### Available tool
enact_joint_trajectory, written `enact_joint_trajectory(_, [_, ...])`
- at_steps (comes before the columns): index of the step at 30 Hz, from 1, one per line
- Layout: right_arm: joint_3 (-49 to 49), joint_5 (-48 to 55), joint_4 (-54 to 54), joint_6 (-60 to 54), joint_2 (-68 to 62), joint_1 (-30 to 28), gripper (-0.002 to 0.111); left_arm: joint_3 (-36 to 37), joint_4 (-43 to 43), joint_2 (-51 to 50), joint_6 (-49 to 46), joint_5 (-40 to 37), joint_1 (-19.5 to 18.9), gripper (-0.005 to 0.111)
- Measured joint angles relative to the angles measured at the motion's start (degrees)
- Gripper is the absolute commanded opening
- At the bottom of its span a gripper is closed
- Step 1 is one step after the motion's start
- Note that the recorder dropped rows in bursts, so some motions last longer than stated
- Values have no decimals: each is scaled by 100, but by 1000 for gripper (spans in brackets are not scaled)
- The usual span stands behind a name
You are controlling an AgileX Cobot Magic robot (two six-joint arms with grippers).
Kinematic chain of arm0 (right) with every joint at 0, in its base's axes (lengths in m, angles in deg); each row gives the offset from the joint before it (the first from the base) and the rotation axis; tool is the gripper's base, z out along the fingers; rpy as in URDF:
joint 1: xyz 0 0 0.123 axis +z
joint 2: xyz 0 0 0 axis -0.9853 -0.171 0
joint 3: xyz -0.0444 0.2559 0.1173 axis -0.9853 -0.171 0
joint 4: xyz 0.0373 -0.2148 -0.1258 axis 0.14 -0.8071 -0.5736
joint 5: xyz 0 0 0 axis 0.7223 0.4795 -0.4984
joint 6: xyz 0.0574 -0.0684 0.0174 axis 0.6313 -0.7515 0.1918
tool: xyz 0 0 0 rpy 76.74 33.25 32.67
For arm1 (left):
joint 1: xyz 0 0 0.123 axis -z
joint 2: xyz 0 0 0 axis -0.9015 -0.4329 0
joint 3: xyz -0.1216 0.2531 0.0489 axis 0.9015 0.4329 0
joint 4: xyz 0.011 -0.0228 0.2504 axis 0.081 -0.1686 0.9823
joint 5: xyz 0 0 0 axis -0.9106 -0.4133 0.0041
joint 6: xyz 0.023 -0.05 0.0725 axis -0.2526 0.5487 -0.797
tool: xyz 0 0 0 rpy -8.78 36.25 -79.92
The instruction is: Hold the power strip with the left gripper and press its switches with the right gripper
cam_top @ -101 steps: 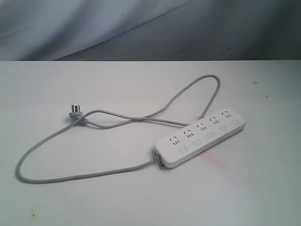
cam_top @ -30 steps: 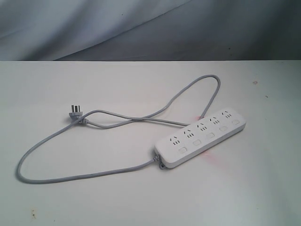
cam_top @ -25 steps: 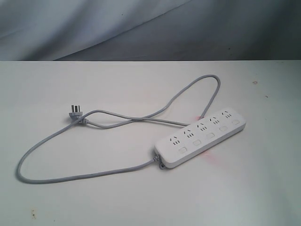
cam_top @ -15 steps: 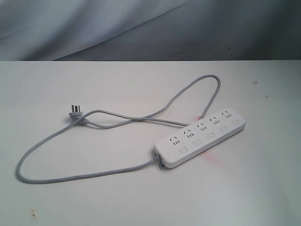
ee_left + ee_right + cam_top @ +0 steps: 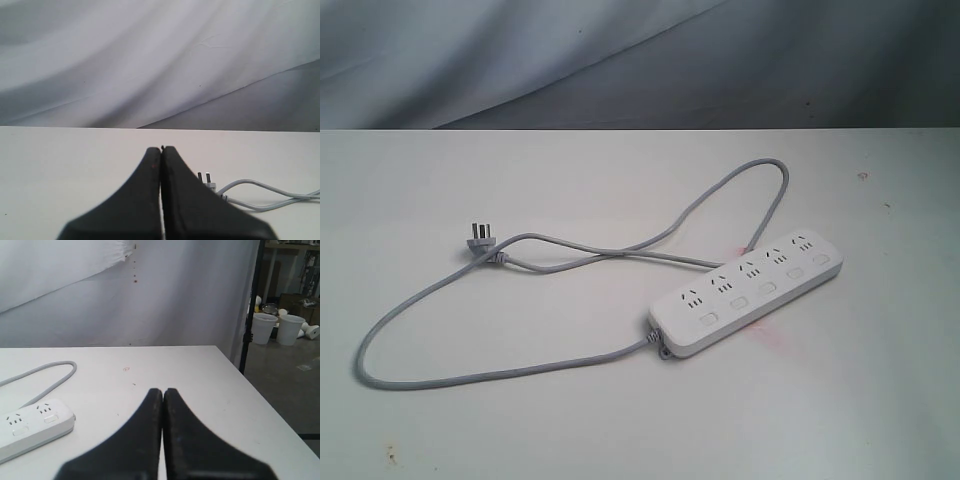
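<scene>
The white power strip (image 5: 748,294) lies slantwise on the white table, right of the middle, with its row of switches (image 5: 767,287) along the near side. Its grey cable (image 5: 470,375) loops left and back to the three-pin plug (image 5: 478,237). Neither arm shows in the exterior view. In the left wrist view my left gripper (image 5: 161,149) is shut with nothing in it, and the plug (image 5: 206,180) peeks out beside it. My right gripper (image 5: 163,391) is shut too, empty, with the far end of the power strip (image 5: 30,429) off to its side.
The white table (image 5: 440,440) ends at a grey cloth backdrop (image 5: 640,60). In the right wrist view the table's side edge (image 5: 255,390) drops to a floor where white cups (image 5: 277,329) stand.
</scene>
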Motion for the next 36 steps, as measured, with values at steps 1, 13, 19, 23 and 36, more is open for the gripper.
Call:
enact_joint_trajectory(1, [0, -14, 0, 0, 0, 0, 0, 0, 0, 0, 0, 0, 0, 0])
enact_joint_trajectory(13, [0, -147, 0, 0, 0, 0, 0, 0, 0, 0, -3, 0, 0, 0])
enact_joint_trajectory(19, [0, -147, 0, 0, 0, 271, 0, 0, 0, 0, -3, 0, 0, 0])
enact_joint_trajectory(23, [0, -147, 0, 0, 0, 321, 0, 0, 0, 0, -3, 0, 0, 0])
enact_joint_trajectory(36, [0, -147, 0, 9, 0, 392, 0, 0, 0, 0, -3, 0, 0, 0])
